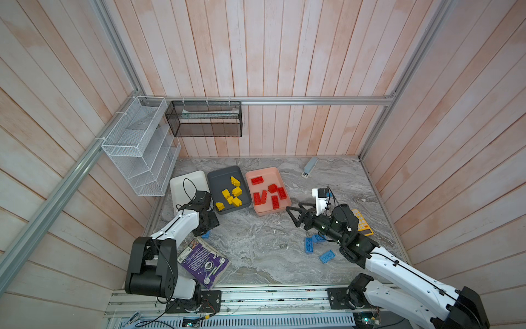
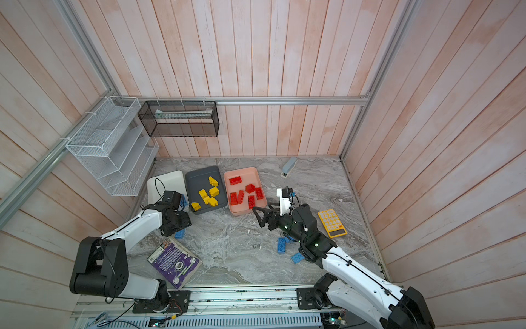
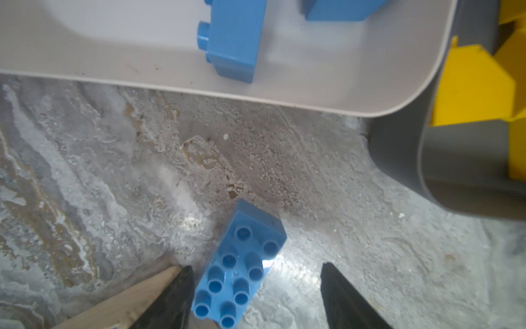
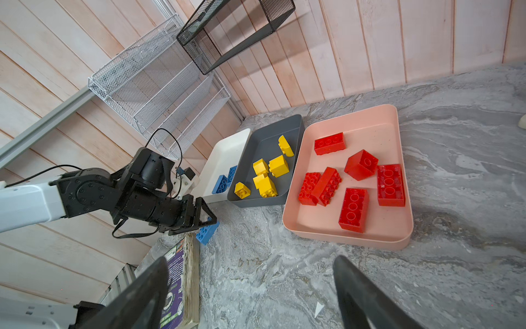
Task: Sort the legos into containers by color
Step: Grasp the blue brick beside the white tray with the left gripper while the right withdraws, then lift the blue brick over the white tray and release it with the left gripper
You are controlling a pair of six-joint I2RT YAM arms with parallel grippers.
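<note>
Purple book [image 1: 203, 263] bears unreadable print; left claw [image 3: 255, 266] apart astride blue lego [image 3: 242, 273]; right claw [image 4: 250, 258] apart.

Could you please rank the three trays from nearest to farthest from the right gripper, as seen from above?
1. Pink tray, just beside the right gripper.
2. Grey tray, middle of the row.
3. White tray, leftmost.

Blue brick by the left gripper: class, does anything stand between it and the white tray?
Nothing visible: only bare table lies between the blue brick and the white tray; the open left gripper straddles it.
</note>
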